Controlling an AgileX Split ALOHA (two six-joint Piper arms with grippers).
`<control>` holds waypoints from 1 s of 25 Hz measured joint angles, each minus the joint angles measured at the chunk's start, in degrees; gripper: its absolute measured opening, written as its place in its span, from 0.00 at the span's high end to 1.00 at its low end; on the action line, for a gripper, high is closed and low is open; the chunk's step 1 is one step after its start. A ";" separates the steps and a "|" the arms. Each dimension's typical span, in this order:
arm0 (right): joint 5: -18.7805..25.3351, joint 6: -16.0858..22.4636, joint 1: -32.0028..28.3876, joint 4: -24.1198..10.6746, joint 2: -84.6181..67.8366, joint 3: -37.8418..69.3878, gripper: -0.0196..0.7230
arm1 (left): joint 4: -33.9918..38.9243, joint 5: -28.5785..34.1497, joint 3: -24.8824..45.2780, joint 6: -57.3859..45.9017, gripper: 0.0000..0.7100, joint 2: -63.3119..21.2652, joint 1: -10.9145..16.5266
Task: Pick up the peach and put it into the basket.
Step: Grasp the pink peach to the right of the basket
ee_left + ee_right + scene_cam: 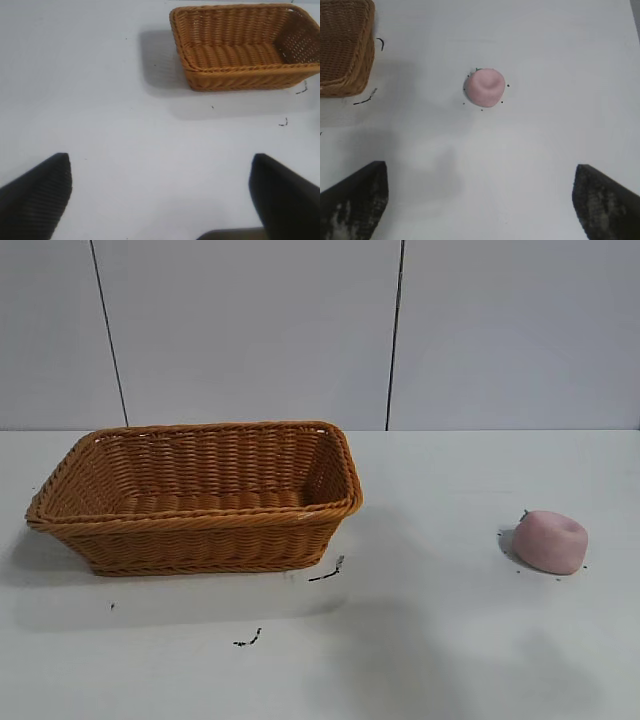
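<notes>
The pale pink peach (550,541) sits on the white table at the right; it also shows in the right wrist view (485,87). The orange-brown wicker basket (200,525) stands at the left, empty inside; it also shows in the left wrist view (240,80) and its corner shows in the right wrist view (347,50). My right gripper (480,200) is open and empty, above the table some way short of the peach. My left gripper (162,195) is open and empty, well away from the basket. Neither gripper shows in the exterior view.
Small black marks lie on the table near the basket's front corner (325,573) and further forward (248,640). A grey panelled wall (390,330) stands behind the table. The white tabletop (430,640) stretches between basket and peach.
</notes>
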 joint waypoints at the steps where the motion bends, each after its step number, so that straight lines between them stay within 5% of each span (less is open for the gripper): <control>1: -0.06 0.00 0.00 0.00 3.80 -1.43 0.04 | 0.00 0.00 0.00 0.00 0.02 0.00 0.00; 15: 1.89 0.00 0.00 0.00 49.14 -24.34 0.04 | 0.00 0.00 0.00 0.00 0.02 0.00 0.00; 25: -4.37 0.00 0.00 0.05 62.50 -26.25 0.04 | 0.00 0.00 0.00 0.00 0.02 0.00 0.00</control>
